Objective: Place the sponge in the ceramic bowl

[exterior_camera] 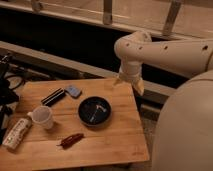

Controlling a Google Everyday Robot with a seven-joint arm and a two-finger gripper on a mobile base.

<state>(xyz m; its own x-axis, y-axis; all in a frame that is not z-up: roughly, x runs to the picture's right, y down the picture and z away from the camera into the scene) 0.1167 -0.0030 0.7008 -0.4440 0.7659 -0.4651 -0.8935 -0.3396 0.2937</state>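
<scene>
Sponge (73, 91): lies on desk (115, 145), just rear-left of ceramic bowl (95, 111), not in it. Pincer (135, 84): hangs rear-right of bowl; it's open. Risk: clips bowl rim crossing over, shoves sponge away.

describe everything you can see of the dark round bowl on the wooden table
The dark round ceramic-looking bowl sits upright on the light wooden table, near its middle. Its glossy inside shows pale glints; whether it holds anything cannot be told. Nothing touches it but the table: the small blue-grey sponge lies apart to its upper left, the white cup to its left. The robot's claw hangs up and right of the bowl, by the table's far right edge, clear of it.
</scene>
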